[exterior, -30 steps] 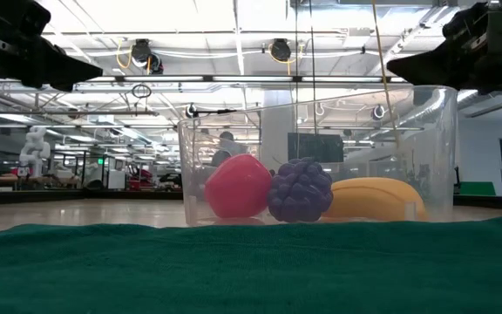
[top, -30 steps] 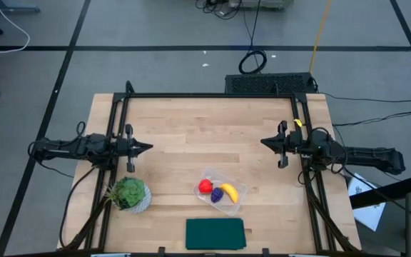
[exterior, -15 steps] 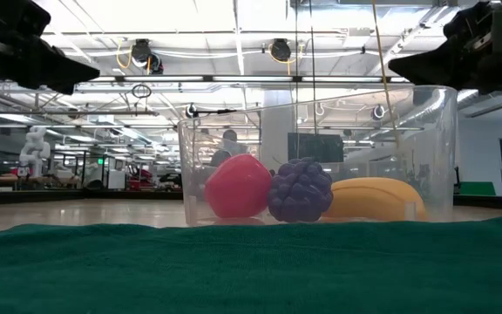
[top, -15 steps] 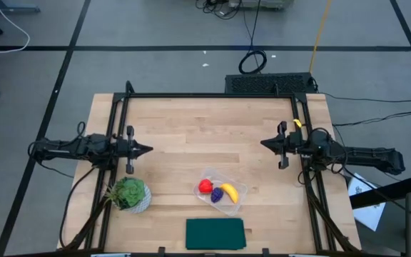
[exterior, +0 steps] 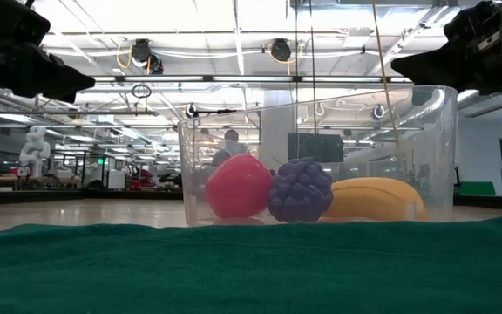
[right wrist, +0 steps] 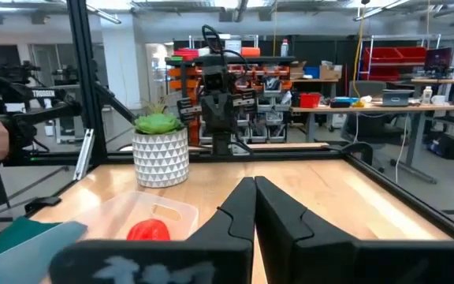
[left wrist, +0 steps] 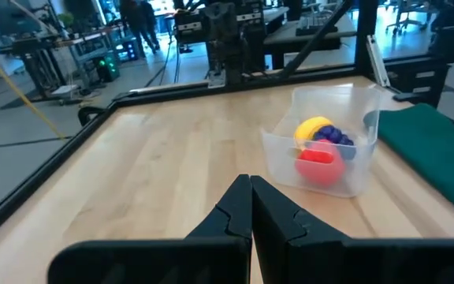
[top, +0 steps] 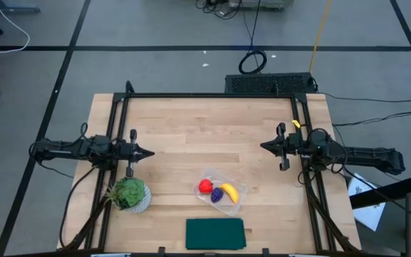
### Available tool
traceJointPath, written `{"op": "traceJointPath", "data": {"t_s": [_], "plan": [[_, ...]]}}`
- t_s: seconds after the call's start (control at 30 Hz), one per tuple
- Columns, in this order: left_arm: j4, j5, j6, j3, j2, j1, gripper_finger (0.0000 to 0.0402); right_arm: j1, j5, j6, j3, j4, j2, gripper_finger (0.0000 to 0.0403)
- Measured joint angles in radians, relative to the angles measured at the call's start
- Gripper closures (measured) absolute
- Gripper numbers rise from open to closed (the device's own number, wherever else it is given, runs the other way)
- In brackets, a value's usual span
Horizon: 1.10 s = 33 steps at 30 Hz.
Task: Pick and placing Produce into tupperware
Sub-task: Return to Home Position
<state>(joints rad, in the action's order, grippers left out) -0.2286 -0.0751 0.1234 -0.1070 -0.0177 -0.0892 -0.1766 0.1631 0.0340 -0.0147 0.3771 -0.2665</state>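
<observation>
Starting at the left side of the table, the left gripper is held above the wood with its two fingers pressed together on nothing; near it, toward the front edge, a leafy plant in a white pot is set, well apart from the work; further right, the tupperware is found standing upright on the boards, and all three pieces are lying inside it, side by side: the red fruit, then the grape bunch, then the banana; a dark green cloth is spread just in front of the container; at the right side the right gripper is likewise held aloft, its fingers closed against each other and empty. The packing is judged complete, with only the parking of the arms left. The toy pieces are judged light, stiff and smooth, so a centred pinch across the widest part would be called for; the clear box looks thin-walled and light, likely to slide if nudged, and would best be taken by one long wall at the rim.
</observation>
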Motion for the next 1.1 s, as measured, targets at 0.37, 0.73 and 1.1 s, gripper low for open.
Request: {"op": "traceJointPath", "data": {"t_s": [0.37,0.73,1.1], "plan": [[0.074,-0.054,-0.007,0.0,0.0,0.0,0.0401,0.0,0.0,0.014,0.0,0.007,0.0,0.0403],[0.089,-0.056,-0.03,0.0,0.0,0.0,0.0401,0.0,0.0,0.019,0.0,0.007,0.0,0.0403],[0.091,-0.057,-0.051,0.0,0.0,0.0,0.0392,0.0,0.0,0.025,0.0,0.007,0.0,0.0403]]}}
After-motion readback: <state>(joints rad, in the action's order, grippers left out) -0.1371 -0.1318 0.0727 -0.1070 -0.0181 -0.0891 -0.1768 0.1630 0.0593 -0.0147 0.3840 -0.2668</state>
